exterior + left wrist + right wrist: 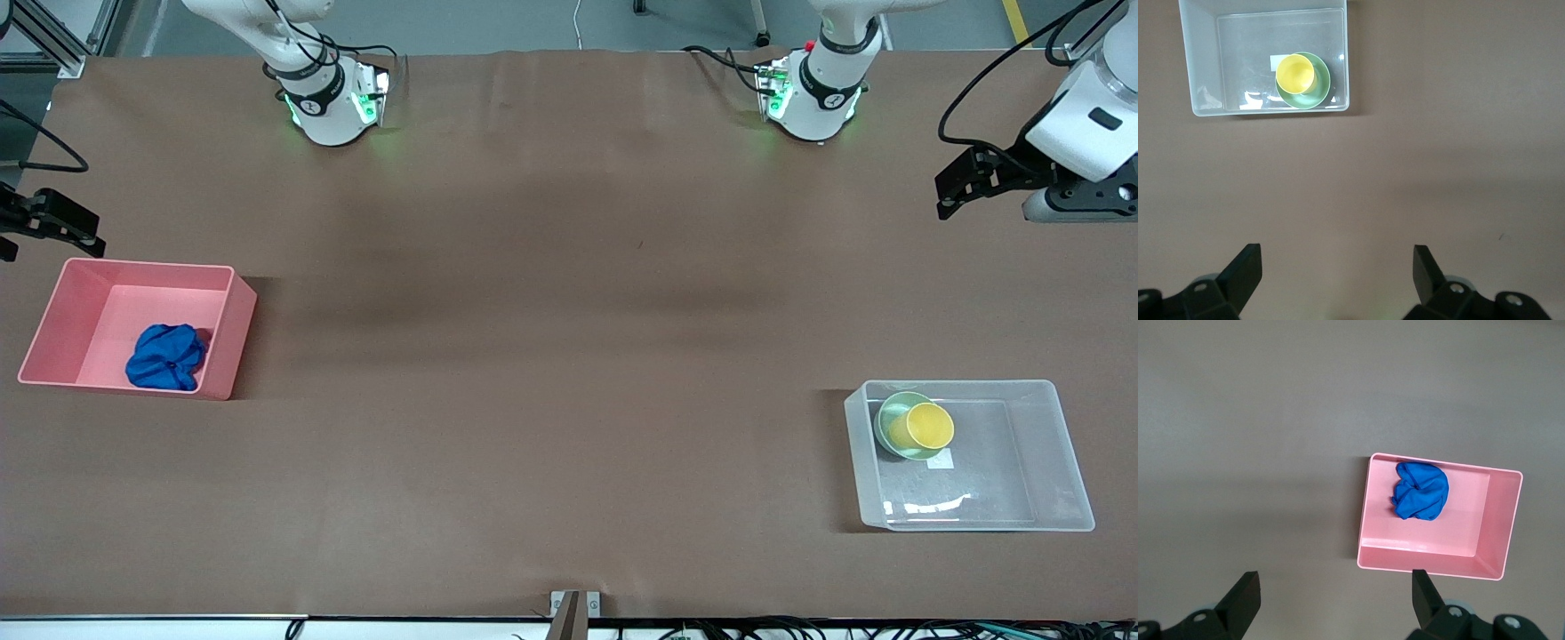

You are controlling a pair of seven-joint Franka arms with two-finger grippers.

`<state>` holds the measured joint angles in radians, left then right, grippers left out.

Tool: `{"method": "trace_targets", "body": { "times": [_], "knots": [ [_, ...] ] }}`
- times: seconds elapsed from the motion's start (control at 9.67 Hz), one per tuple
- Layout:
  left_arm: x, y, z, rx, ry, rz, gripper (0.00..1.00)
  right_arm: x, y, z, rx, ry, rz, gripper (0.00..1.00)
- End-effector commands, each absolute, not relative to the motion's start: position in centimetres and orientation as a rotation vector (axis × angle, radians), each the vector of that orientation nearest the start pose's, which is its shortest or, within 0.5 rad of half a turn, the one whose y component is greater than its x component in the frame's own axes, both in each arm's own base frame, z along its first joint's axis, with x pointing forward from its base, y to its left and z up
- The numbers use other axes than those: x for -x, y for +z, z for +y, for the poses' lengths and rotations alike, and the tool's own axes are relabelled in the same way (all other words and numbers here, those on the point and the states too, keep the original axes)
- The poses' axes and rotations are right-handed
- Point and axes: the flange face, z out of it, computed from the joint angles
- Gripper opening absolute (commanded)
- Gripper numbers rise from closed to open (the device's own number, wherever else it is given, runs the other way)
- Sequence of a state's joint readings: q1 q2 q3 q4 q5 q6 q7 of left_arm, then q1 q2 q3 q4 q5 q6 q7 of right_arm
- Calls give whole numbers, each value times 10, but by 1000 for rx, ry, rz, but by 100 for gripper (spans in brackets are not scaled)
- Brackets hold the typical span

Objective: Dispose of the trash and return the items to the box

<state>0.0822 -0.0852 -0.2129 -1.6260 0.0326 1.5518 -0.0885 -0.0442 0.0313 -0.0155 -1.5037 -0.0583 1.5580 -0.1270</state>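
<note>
blue wad (165, 357) in pink bin (53, 311): soft, light, pinch any fold. yellow cup (925, 426) nested in mint bowl (889, 418), clear box (1049, 444) 10 o'clock corner: light, slick, grip rim. left gripper (1337, 267), right gripper (1335, 590) spread wide, empty, both waiting.

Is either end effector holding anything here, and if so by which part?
Nothing is held. The left end effector and right end effector are both open and empty over bare table.

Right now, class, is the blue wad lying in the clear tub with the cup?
No, the blue wad lies in the pink bin; the clear tub holds only cup and bowl.
</note>
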Motion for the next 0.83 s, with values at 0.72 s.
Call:
{"method": "trace_targets", "body": {
  "times": [0.72],
  "knots": [
    [-551, 629, -63, 3122, -6, 26, 100, -560, 639, -40, 3201, -33, -96, 100]
  ]
}}
